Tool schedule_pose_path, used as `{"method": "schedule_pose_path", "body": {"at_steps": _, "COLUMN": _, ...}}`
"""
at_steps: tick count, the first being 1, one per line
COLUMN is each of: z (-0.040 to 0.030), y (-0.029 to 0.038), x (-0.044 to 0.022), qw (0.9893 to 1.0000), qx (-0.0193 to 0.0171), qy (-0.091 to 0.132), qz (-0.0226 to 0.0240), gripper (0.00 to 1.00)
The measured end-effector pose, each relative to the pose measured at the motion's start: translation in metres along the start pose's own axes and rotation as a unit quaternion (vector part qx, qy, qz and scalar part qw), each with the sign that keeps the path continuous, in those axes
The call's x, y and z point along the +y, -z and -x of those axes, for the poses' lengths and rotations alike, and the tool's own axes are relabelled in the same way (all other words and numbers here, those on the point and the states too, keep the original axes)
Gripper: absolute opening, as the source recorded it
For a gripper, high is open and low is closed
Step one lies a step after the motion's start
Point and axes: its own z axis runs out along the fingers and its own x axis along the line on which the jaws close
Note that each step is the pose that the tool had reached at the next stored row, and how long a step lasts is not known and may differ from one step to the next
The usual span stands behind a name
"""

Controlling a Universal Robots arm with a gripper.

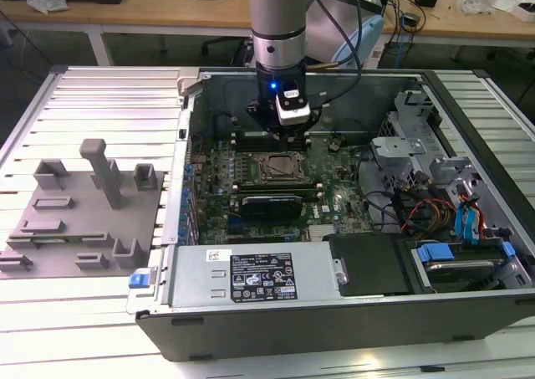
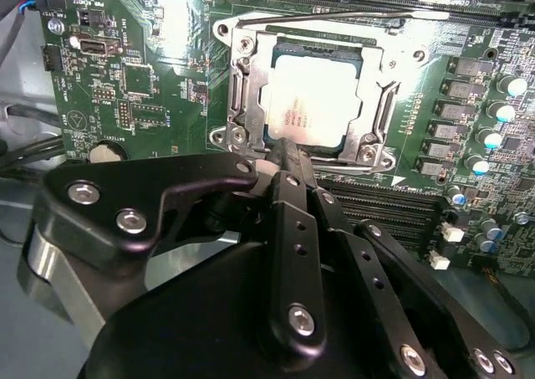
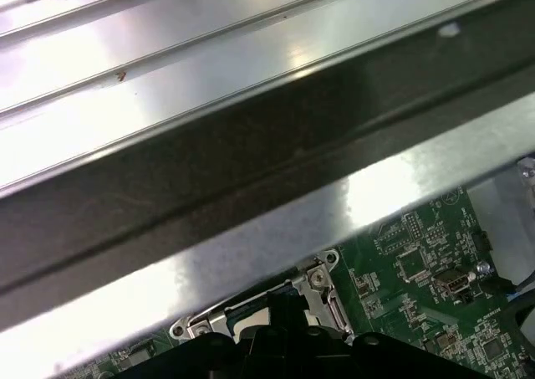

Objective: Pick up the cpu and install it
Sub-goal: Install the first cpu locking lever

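While the black linkage of our end effector (image 2: 288,157) fills the near part of the second wrist view, its fingers (image 2: 294,186) run together to a narrow tip, pressed together with nothing between them. That tip sits at the near edge of the socket frame (image 2: 238,103), just beside the cpu (image 2: 313,94). The cpu lies flat inside the socket, its silvery top facing up, square to the metal frame around it. We cannot tell whether the tip touches the chip or only the frame.

Around the socket we see the green motherboard (image 2: 125,86), with dark memory slots (image 2: 368,199) on both sides of the frame and a row of small round capacitors (image 2: 493,111) further off.

From the exterior view, the nearest thing is the power supply box (image 1: 255,277) along the front wall of the open computer case (image 1: 334,320), which lies on a slatted metal desk (image 1: 92,304). Beyond it sits the motherboard, and our arm (image 1: 280,28) comes straight down over the socket (image 1: 280,168) near the case's far wall. On the exterior view's left, well apart from the case, grey plastic fixture blocks (image 1: 84,207) rest on the desk. Farthest back stands a wooden bench (image 1: 167,11) with cables.
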Motion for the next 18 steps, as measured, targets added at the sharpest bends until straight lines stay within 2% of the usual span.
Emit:
{"method": "schedule_pose_path", "body": {"at_steps": 1, "z": 0.0002, "y": 0.0, "x": -0.0004, "qw": 1.0, "qx": 0.0005, "qy": 0.0, "qz": -0.0003, "gripper": 0.11}}
{"method": "schedule_pose_path", "body": {"at_steps": 3, "z": 0.0006, "y": -0.0002, "x": -0.0018, "qw": 1.0, "qx": 0.0049, "qy": 0.001, "qz": -0.0048, "gripper": 0.11}}
{"method": "schedule_pose_path", "body": {"at_steps": 4, "z": 0.0009, "y": -0.0003, "x": -0.0024, "qw": 0.9999, "qx": 0.0074, "qy": 0.001, "qz": -0.008, "gripper": 0.11}}
{"method": "schedule_pose_path", "body": {"at_steps": 5, "z": 0.0012, "y": -0.0004, "x": -0.0031, "qw": 0.9998, "qx": 0.0117, "qy": 0.002, "qz": -0.0143, "gripper": 0.11}}
{"method": "schedule_pose_path", "body": {"at_steps": 6, "z": 0.0014, "y": -0.0005, "x": -0.0036, "qw": 0.9997, "qx": 0.0149, "qy": 0.003, "qz": -0.0187, "gripper": 0.11}}
{"method": "schedule_pose_path", "body": {"at_steps": 7, "z": 0.0016, "y": -0.0006, "x": -0.0042, "qw": 0.9996, "qx": 0.0179, "qy": 0.003, "qz": -0.0217, "gripper": 0.11}}
{"method": "schedule_pose_path", "body": {"at_steps": 8, "z": 0.002, "y": -0.0007, "x": -0.0052, "qw": 0.9996, "qx": 0.0194, "qy": 0.003, "qz": -0.0224, "gripper": 0.11}}
{"method": "schedule_pose_path", "body": {"at_steps": 11, "z": 0.0025, "y": -0.0012, "x": -0.0063, "qw": 0.9995, "qx": 0.0203, "qy": 0.012, "qz": -0.0217, "gripper": 0.11}}
{"method": "schedule_pose_path", "body": {"at_steps": 15, "z": 0.0024, "y": -0.0015, "x": -0.0063, "qw": 0.9986, "qx": 0.0218, "qy": 0.045, "qz": -0.0182, "gripper": 0.11}}
{"method": "schedule_pose_path", "body": {"at_steps": 18, "z": 0.0024, "y": -0.0016, "x": -0.0063, "qw": 0.9985, "qx": 0.0219, "qy": 0.048, "qz": -0.0179, "gripper": 0.11}}
